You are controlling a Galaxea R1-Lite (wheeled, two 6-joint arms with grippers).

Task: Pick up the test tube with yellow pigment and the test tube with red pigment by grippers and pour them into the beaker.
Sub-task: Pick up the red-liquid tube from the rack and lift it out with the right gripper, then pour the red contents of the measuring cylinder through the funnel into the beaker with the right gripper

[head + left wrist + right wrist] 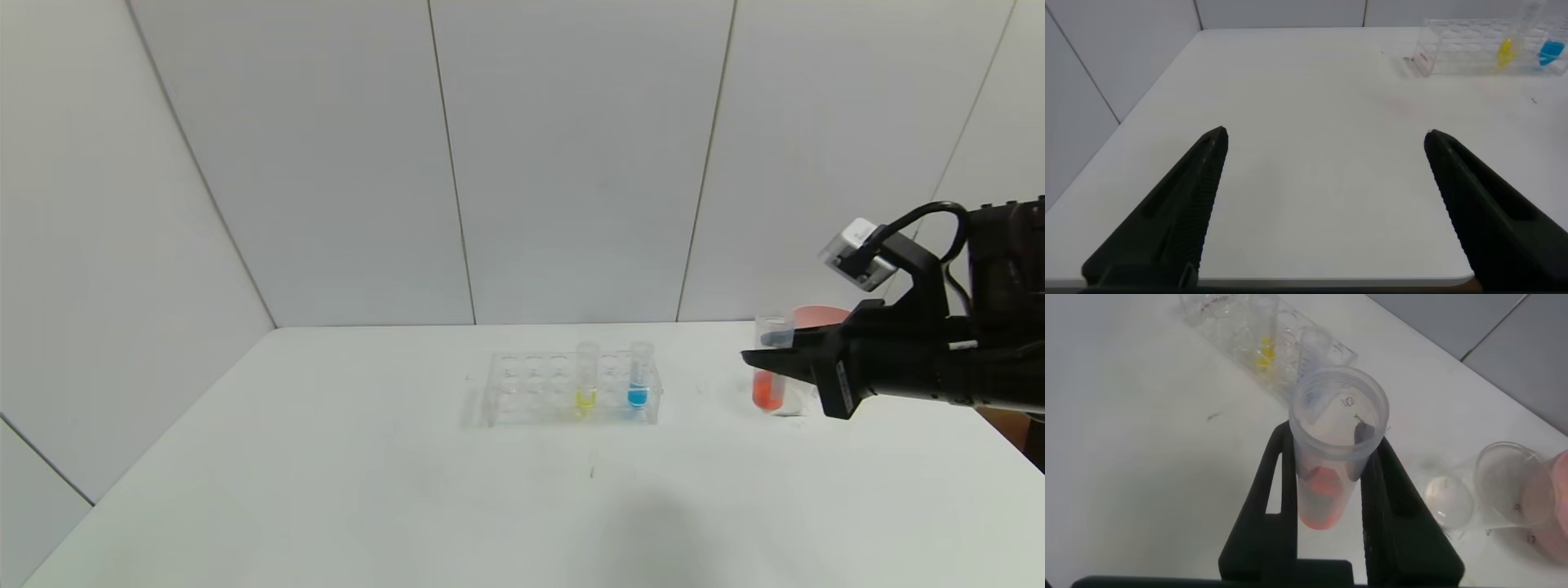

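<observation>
My right gripper (747, 357) is shut on the test tube with red pigment (767, 389) and holds it upright above the table at the right. In the right wrist view the fingers (1278, 482) clamp this tube (1323, 494) on both sides. The clear beaker (800, 398) stands just behind and to the right of the held tube, and also shows in the right wrist view (1507, 486). The test tube with yellow pigment (585, 382) stands in the clear rack (531, 384) at mid table. My left gripper (1324, 135) is open and empty over the table's near left part.
A tube with blue liquid (638, 377) stands in the rack to the right of the yellow one. A pink bowl (820, 314) sits behind the beaker at the far right. The white table (326, 457) ends at a wall behind.
</observation>
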